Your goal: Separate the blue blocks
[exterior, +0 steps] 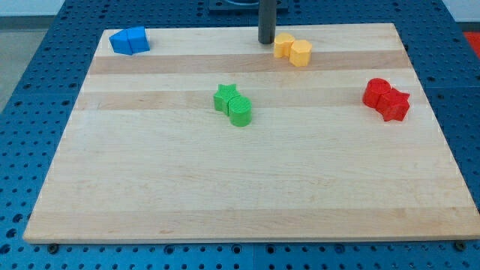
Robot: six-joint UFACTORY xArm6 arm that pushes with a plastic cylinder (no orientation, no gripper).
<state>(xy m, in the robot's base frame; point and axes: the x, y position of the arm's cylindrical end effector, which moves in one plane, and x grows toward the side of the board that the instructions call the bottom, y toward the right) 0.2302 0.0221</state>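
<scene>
My tip (267, 41), the end of a smooth dark rod with no claw to open or close, rests on the pale, grained wooden board (247, 187) near its top edge. Landmark: the tip. Just right of it sit two yellow blocks (292, 49), touching. The two matte blue blocks (129, 40), angular and pressed together, lie far to its left in the board's top-left corner. Green pair (233, 105) below; red pair (387, 99) lower right.

Two blue blocks (129, 40) lie touching side by side at the board's ten o'clock corner.
</scene>
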